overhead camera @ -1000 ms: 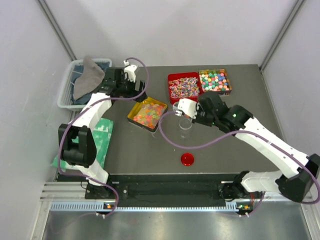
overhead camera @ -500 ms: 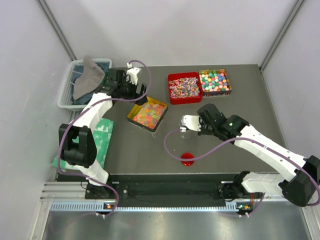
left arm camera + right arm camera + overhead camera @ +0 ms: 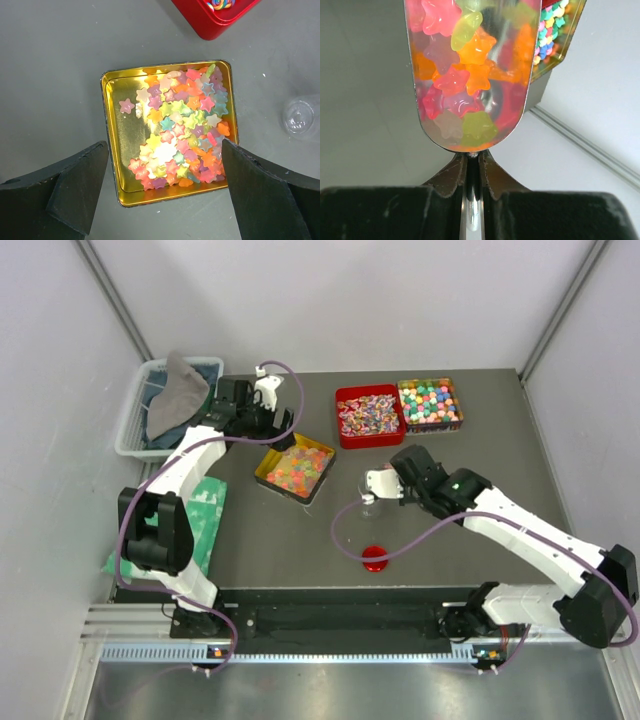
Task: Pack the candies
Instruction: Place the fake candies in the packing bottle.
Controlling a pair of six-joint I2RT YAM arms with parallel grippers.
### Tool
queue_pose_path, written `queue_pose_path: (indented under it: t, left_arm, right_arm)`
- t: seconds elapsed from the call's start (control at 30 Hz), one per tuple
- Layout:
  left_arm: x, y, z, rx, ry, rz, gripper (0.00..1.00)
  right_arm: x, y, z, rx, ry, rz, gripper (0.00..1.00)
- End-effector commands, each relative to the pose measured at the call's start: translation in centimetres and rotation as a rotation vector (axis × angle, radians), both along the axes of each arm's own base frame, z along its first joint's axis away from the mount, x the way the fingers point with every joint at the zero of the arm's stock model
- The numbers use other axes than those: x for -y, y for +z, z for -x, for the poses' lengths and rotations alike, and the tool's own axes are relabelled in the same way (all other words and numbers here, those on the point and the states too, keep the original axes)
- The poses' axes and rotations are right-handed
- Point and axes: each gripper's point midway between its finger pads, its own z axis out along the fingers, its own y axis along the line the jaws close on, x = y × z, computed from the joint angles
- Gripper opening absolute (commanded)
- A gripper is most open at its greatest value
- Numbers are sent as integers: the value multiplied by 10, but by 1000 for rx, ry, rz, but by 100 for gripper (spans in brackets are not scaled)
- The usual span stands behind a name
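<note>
Orange, yellow and pink star gummies [image 3: 182, 130] fill a gold tin [image 3: 111, 145], which also shows in the top view [image 3: 262, 468]. My left gripper [image 3: 164, 146] is open and empty, hovering above this tin; in the top view it [image 3: 272, 426] is at the tin's far left edge. My right gripper [image 3: 473, 160] is shut on the handle of a metal scoop [image 3: 472, 75] loaded with star gummies. In the top view it [image 3: 382, 484] holds the scoop by a clear cup [image 3: 367, 502]. Pink-white pieces fill a red tin [image 3: 340, 425]. Pastel balls fill a third tin [image 3: 430, 403].
A red round lid [image 3: 375, 559] lies near the front edge. A plastic basket [image 3: 130, 425] with a grey cloth [image 3: 178, 390] stands at the far left. A green cloth [image 3: 205, 510] lies at the left edge. The clear cup [image 3: 299, 116] stands right of the gold tin.
My right gripper has carried the loaded scoop from near the red tin toward the front, to the clear cup, then nearly stopped. The left arm has barely moved.
</note>
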Motion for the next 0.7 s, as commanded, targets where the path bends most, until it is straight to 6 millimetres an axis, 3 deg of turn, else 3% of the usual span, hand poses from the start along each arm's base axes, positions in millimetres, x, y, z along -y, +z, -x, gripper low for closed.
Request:
queue_pose_path:
  t: [0.0,0.67]
  left_arm:
    - [3,22,-4,63,-10,7,99]
    - [1,13,-2,54,-5,-1,99]
  right_arm:
    - [-2,29,-15,100,6,39,0]
    - [-21,33,-16,144,95,196,0]
